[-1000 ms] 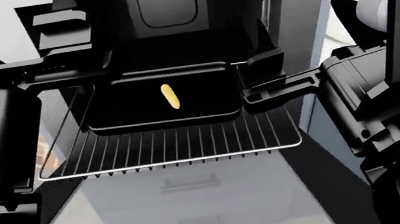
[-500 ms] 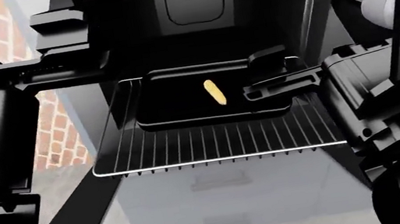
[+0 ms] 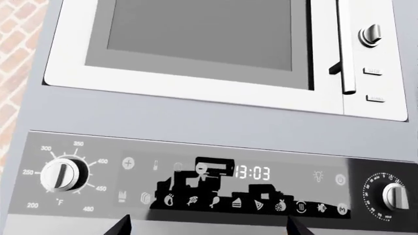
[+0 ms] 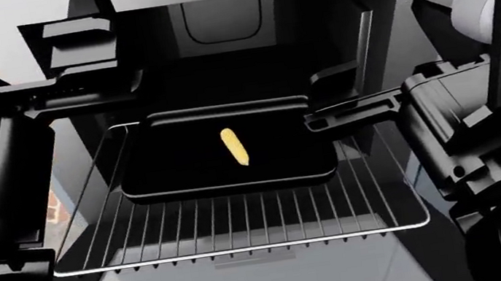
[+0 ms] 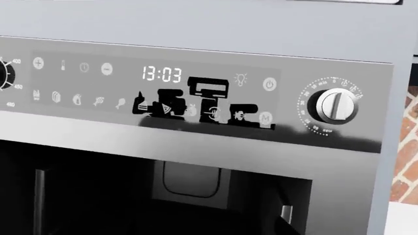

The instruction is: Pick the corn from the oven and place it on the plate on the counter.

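corn: the little yellow corn cob (image 4: 234, 147) lies flat in the middle of the black tray (image 4: 167, 174), tapered tip angled toward the front. Nothing is touching it.

tray and rack: the tray sits on the silver wire rack (image 4: 242, 223), which sticks out of the oven (image 4: 214, 20) cavity toward the robot. My guess is it's pulled out so an arm can get to the cob from above instead of digging into the dark.

right gripper: the right gripper (image 4: 329, 100) hangs over the tray's right rear corner, beside the corn and clearly apart from it. It's holding nothing. Its black fingers blend into the black cavity, so I honestly can't tell how wide they are.

left gripper: the left gripper (image 4: 86, 57) is up high at the oven's upper left, well away from the tray. Can't make out its jaw gap either, though it looks empty.

wrist cams: both just stare at the control panel (image 5: 196, 93), with the clock display (image 3: 253, 172) reading 13:03 and a temperature knob (image 3: 62, 175) off to the side. A microwave (image 3: 196, 49) sits above it. No fingertips worth reading.

plate: not in any view.

progress: looks like the reach stage, and the right arm seems the obvious one to grab.
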